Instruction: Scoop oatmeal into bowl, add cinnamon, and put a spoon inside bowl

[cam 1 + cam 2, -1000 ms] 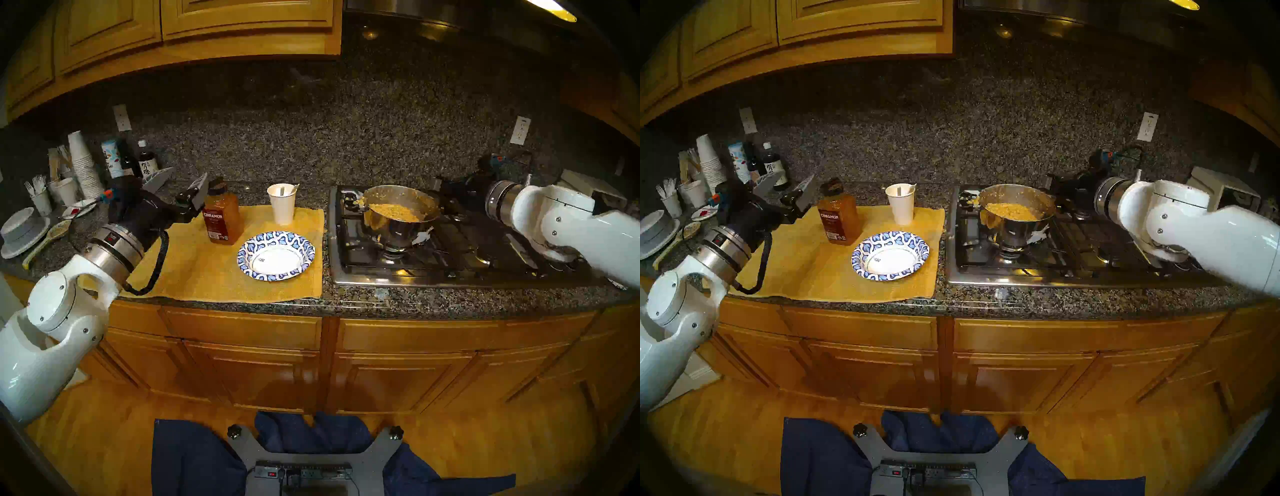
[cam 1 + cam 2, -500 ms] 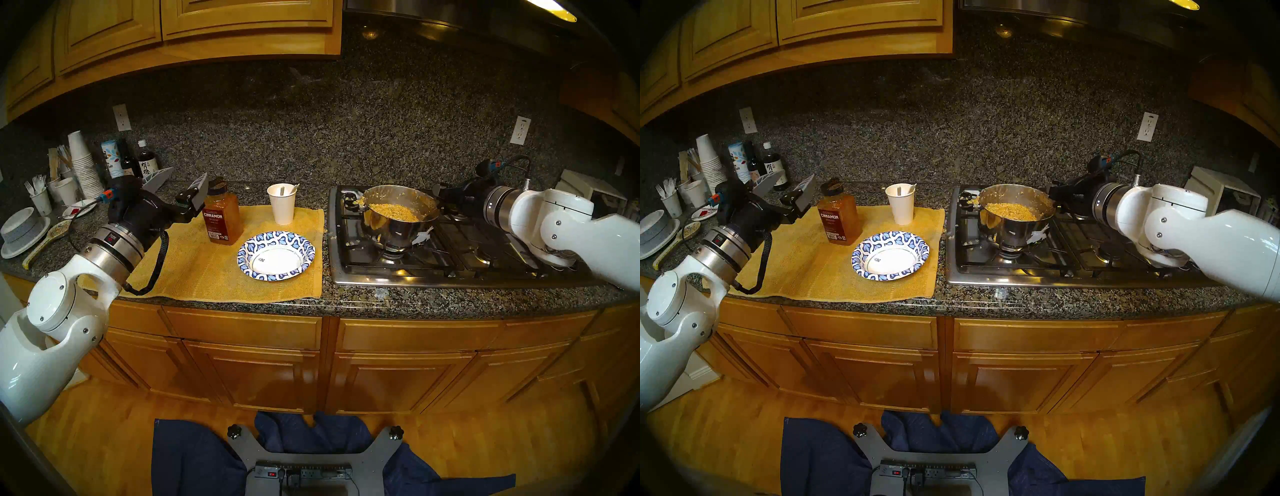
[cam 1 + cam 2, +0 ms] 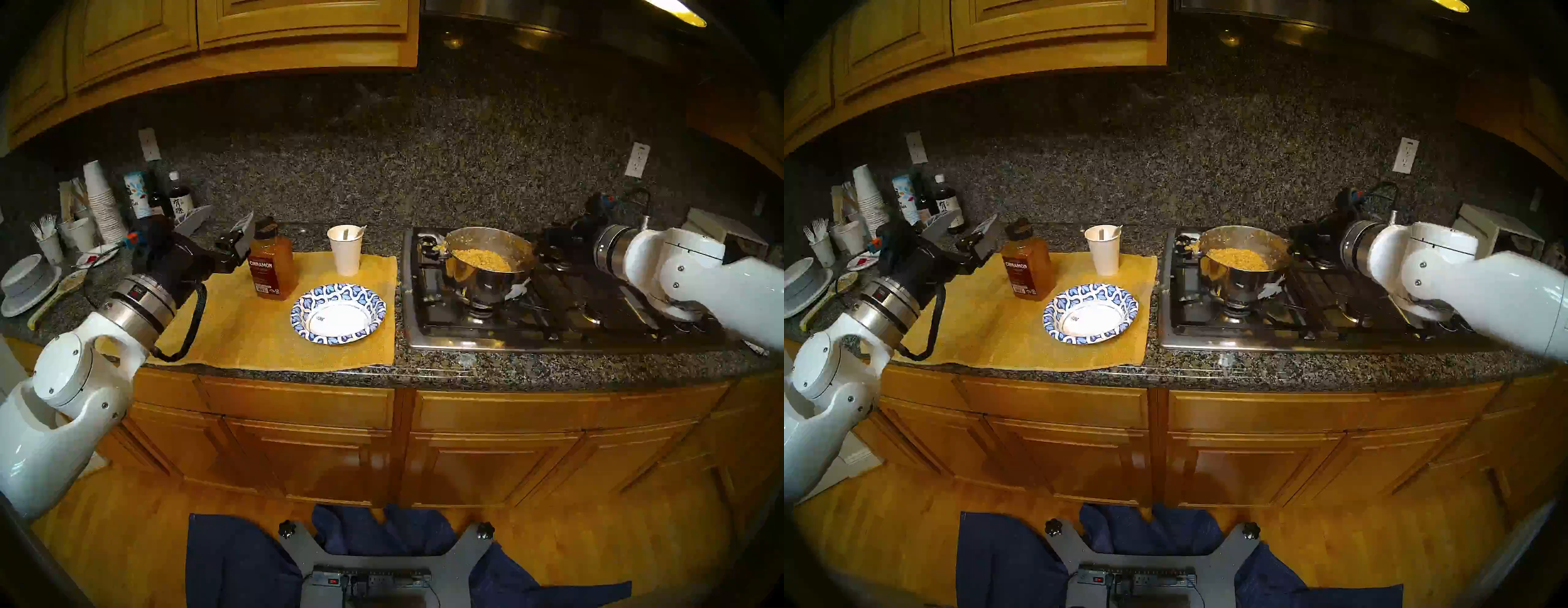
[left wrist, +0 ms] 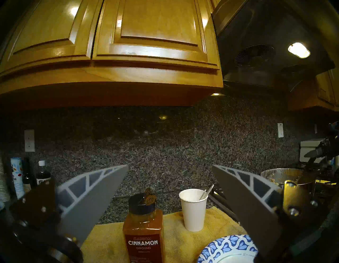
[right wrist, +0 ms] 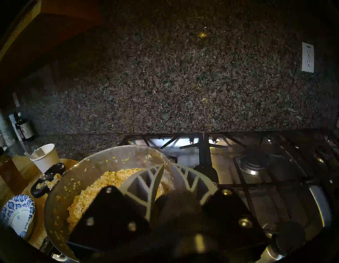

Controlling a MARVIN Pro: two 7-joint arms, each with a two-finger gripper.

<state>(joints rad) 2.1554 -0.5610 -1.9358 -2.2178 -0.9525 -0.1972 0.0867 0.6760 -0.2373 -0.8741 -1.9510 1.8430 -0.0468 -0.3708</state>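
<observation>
Stove (image 3: 551,305) pot (image 3: 488,280) – oatmeal (image 3: 481,260) inside

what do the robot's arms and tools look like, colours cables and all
Both arms have glossy white shells with small screws, ending in a brushed metal wrist ring and a black housing. A black braided cable loops beside the left wrist. The left tool has two grey, wedge-shaped fingers with a pale lattice of ribs; the right tool has matching ribbed grey fingers on black mounts.
</observation>
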